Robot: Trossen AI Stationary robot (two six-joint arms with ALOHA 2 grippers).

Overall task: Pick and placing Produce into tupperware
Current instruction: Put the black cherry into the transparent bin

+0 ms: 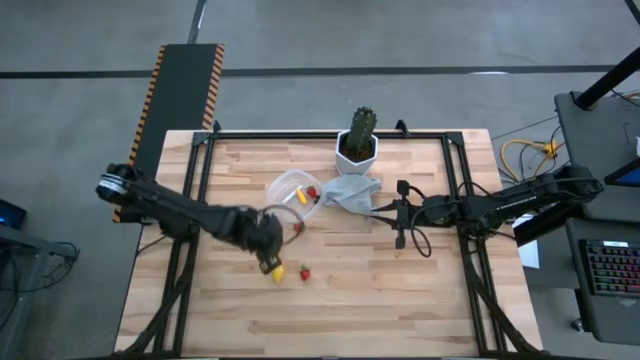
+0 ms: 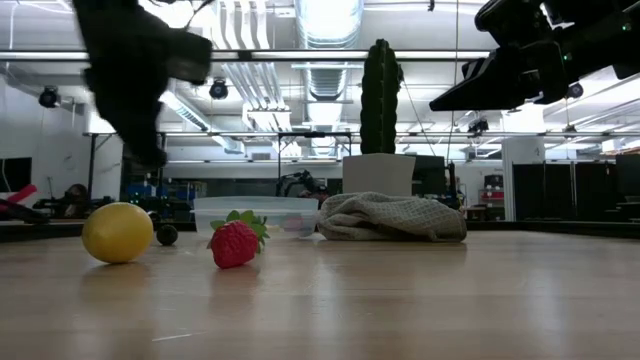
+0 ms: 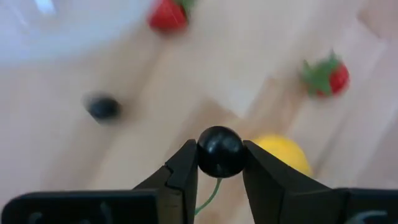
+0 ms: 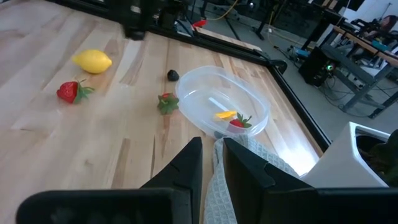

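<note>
Holding: the left gripper (image 3: 220,163) is clenched on a small dark ball (image 3: 219,151), lifted clear of the worktop (image 1: 400,290), presumably to carry it to the tub.
Tub: the clear round tub (image 1: 294,194) stands near the middle of the worktop, toward the far edge, with a red piece (image 4: 237,122) and an orange piece (image 4: 225,114) already in it, so filling has begun.
Loose produce: a lemon (image 1: 278,272) and a strawberry (image 1: 304,271) lie toward the near edge, below the left gripper; a second strawberry (image 4: 166,103) lies just beside the tub wall, and another dark ball (image 4: 173,75) lies near it.
Cloth: a grey cloth (image 1: 352,191) is bunched just beside the tub, on its right.
Right gripper: the right gripper (image 4: 212,163) hangs by the cloth with its fingers drawn close; the cloth lies on the worktop, well below them.
Cactus: a potted cactus (image 1: 358,143) stands at the far edge, out of the way of both arms.
Left wrist view only: shows the ball seated squarely between the fingers, hidden elsewhere by the arm.
Right wrist view: shows most clearly what lies inside the tub.
Low view only: shows the left gripper raised above the lemon, not touching the worktop.
High view only: shows how far the left gripper sits from the tub.
</note>
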